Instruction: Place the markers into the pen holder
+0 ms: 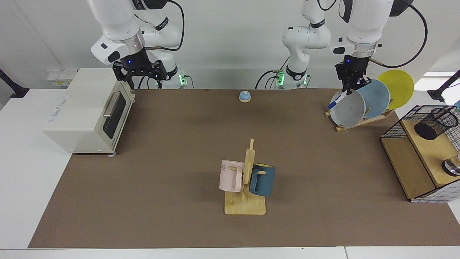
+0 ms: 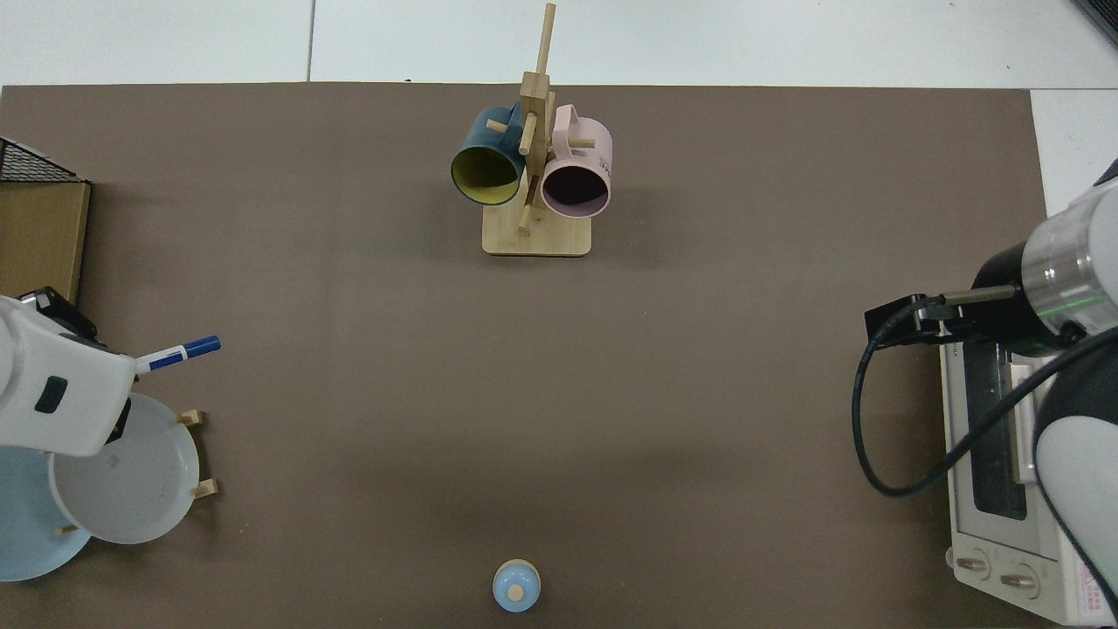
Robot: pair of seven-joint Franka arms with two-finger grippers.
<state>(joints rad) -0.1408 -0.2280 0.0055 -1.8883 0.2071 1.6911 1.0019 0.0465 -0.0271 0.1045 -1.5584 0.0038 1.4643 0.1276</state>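
Note:
My left gripper is shut on the white marker, which slants down with its blue cap lowest, in front of the grey plate. From above, the marker sticks out from under the left arm's wrist at the left edge. The pen holder, a black mesh cup, stands on the wooden shelf at the far right of the facing view, well away from the marker; the top view does not show it. My right gripper hangs open and holds nothing above the top front corner of the toaster oven.
A white toaster oven stands by the right arm. A wooden mug tree with a pink and a blue mug is mid-table. A plate rack holds three plates. A small blue bell sits at the back. A wire-sided wooden shelf carries a shiny round object.

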